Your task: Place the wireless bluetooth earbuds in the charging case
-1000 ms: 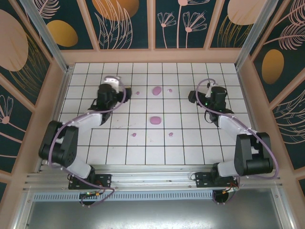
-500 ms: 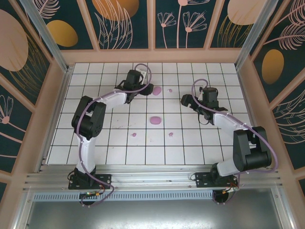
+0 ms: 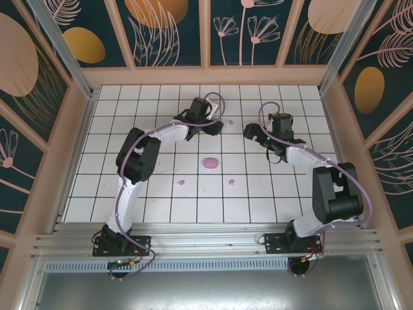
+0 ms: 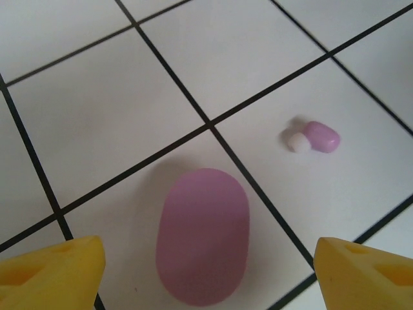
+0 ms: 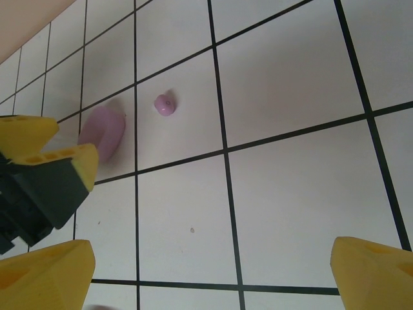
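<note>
Left pincer [image 4: 206, 258] open, case [image 4: 202, 236] between its tips, earbud [image 4: 321, 136] ahead-right: closing here risks grabbing the case, not the bud; right pincer [image 5: 210, 271] open, empty.

far case [image 4: 202, 236]: smooth lilac oval, lying flat on the tiled surface [image 3: 161, 206]. far earbud [image 4: 316, 137]: lilac, white tip, near it. middle case [image 3: 209, 163]: flat. left earbud [image 3: 181, 182] and right earbud [image 3: 232, 182]: nearer, apart.

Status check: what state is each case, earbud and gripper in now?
Far charging case: closed, lying flat
Near charging case: closed, lying flat
Far earbud: loose on tiles
Near-left earbud: loose on tiles
Near-right earbud: loose on tiles
Left gripper: open, above the far charging case
Right gripper: open, empty
</note>
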Robot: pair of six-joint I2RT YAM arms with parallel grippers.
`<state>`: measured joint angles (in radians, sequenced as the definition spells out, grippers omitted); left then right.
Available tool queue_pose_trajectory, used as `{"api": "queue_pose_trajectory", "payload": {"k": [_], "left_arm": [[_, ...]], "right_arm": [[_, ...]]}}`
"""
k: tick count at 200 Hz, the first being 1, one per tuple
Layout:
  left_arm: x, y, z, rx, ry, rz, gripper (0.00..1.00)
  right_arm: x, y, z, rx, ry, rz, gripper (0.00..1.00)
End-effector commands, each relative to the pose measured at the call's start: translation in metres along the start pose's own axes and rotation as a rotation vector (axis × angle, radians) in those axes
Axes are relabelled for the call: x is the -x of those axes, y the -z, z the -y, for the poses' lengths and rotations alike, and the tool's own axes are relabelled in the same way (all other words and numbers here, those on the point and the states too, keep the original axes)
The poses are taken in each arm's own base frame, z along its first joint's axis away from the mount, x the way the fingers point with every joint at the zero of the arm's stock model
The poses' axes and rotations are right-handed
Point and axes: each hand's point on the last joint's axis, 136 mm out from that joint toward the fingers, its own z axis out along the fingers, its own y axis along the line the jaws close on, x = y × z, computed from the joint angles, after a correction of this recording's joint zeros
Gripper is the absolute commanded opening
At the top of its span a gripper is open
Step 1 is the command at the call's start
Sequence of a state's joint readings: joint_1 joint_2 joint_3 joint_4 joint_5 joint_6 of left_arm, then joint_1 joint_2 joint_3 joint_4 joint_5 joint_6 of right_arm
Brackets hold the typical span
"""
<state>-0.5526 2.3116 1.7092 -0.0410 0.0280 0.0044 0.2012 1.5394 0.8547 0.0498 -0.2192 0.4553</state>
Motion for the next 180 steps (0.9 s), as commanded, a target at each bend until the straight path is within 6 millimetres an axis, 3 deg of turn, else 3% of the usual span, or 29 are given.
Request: {"api": "queue_pose_trajectory", "payload": {"k": [1, 48, 88, 130, 180], "left_arm": [[-0.007, -0.009, -0.010, 0.035, -0.022, -0.044, 0.84], [-0.024, -0.026, -0.007, 0.016, -0.019, -0.089, 0.83], [-0.028, -0.027, 0.001, -0.034, -0.036, -0.102, 0.77], [-0.031, -0.020, 0.011, -0.087, -0.058, -0.097, 0.58], [-0.023, 0.005, 0.021, -0.142, -0.115, -0.025, 0.38]], "right_arm": [[0.005, -0.002, -0.006, 0.007, -0.005, -0.006, 0.95], [0.007, -0.006, -0.007, 0.005, 0.002, -0.016, 0.95], [0.013, -0.003, -0.009, 0.013, -0.008, -0.005, 0.95], [0.021, 0.005, -0.015, 0.061, -0.062, 0.006, 0.95], [0.032, 0.023, -0.016, 0.083, -0.095, 0.031, 0.95]]}}
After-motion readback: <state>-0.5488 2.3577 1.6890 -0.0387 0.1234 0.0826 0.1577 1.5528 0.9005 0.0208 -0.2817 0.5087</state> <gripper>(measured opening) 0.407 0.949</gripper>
